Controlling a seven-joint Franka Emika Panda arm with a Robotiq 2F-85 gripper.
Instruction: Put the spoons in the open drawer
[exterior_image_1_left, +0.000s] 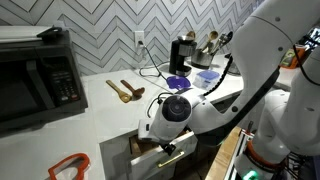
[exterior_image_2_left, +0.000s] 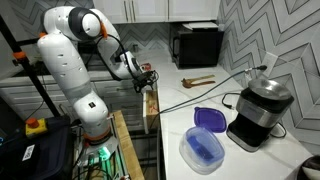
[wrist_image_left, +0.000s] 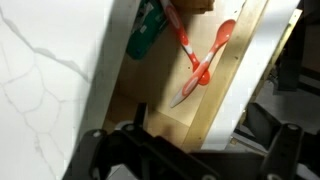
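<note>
Two wooden spoons (exterior_image_1_left: 125, 92) lie on the white counter near the microwave; they also show in an exterior view (exterior_image_2_left: 197, 81). The open drawer (wrist_image_left: 165, 110) has a light wood interior and a white front. It shows below the counter edge in both exterior views (exterior_image_1_left: 148, 150) (exterior_image_2_left: 150, 100). Orange plastic utensils (wrist_image_left: 203, 55) and a green item (wrist_image_left: 148, 30) lie inside it. My gripper (wrist_image_left: 210, 130) hangs over the drawer's front part, well away from the spoons. It is open and holds nothing. It also shows in both exterior views (exterior_image_1_left: 168, 148) (exterior_image_2_left: 146, 78).
A black microwave (exterior_image_1_left: 35, 75) stands on the counter. A coffee machine (exterior_image_2_left: 258, 110), a blue container (exterior_image_2_left: 203, 150) and its lid (exterior_image_2_left: 208, 118) stand further along it. The white countertop (wrist_image_left: 50, 90) borders the drawer. Robot base and cart (exterior_image_2_left: 90, 130) stand beside the cabinet.
</note>
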